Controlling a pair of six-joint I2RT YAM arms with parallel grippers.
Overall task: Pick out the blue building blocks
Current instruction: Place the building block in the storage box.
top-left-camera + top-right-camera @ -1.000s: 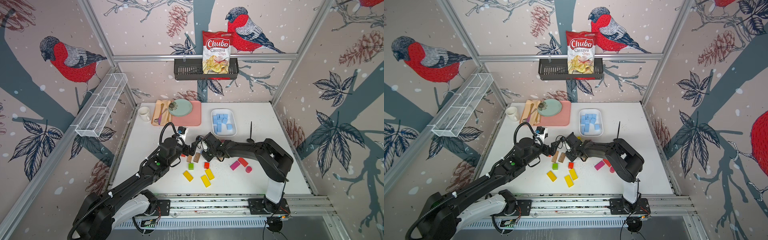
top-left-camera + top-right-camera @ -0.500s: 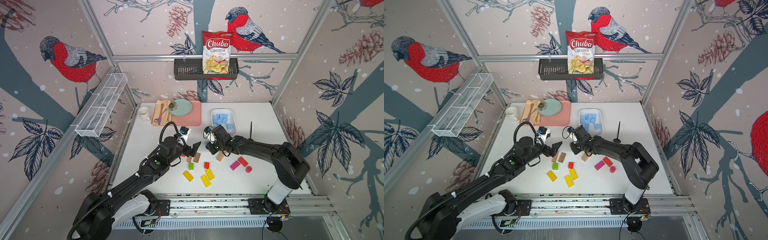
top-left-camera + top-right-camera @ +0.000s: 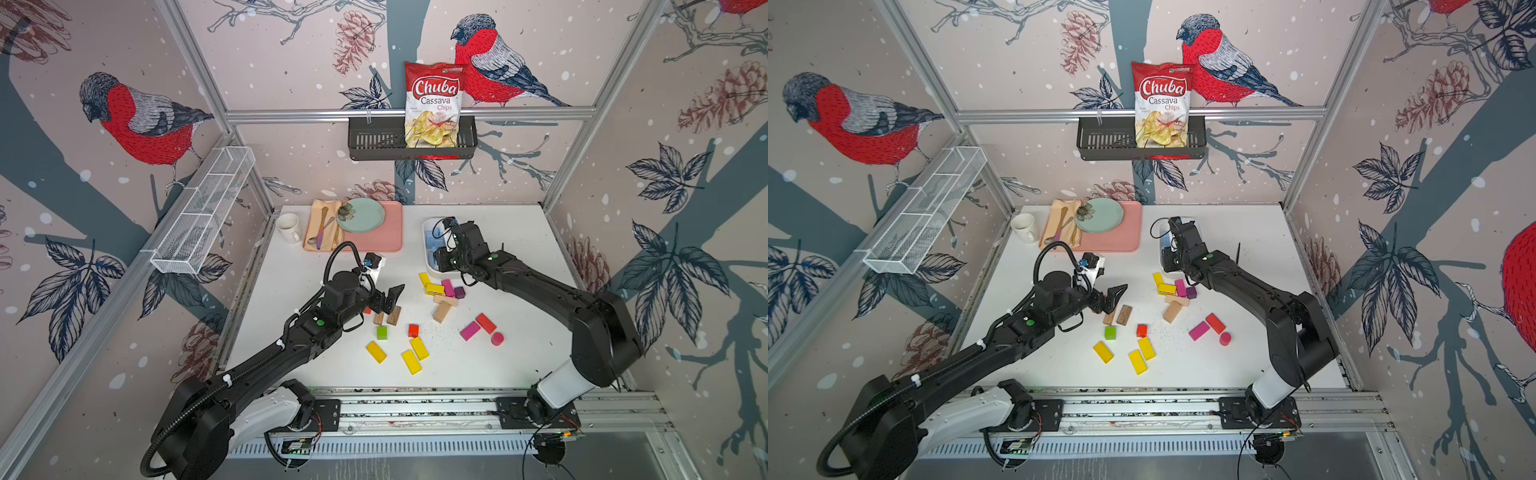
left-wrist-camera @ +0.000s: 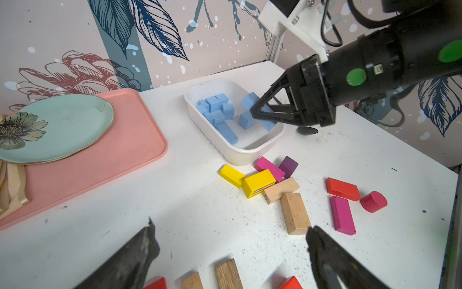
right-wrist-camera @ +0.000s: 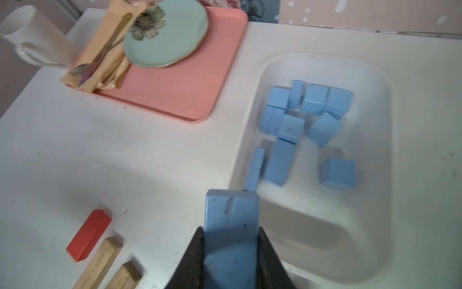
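Right fingers point(image 5: 195, 262) pinching blue block point(image 5: 231, 232), over tub point(image 5: 367, 225)

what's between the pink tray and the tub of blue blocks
Only bare table separates the pink tray from the tub of blue blocks; the left wrist view shows it.

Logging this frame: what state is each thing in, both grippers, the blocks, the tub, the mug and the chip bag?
Right gripper: shut on a blue bar, over the tub.
Left gripper: open, empty, above the table.
Blue bar: held, not yet dropped.
Tub: holding loose blue blocks.
Mug: upright.
Chip bag: upright in the wall basket.
Other colored blocks: lying on the table.
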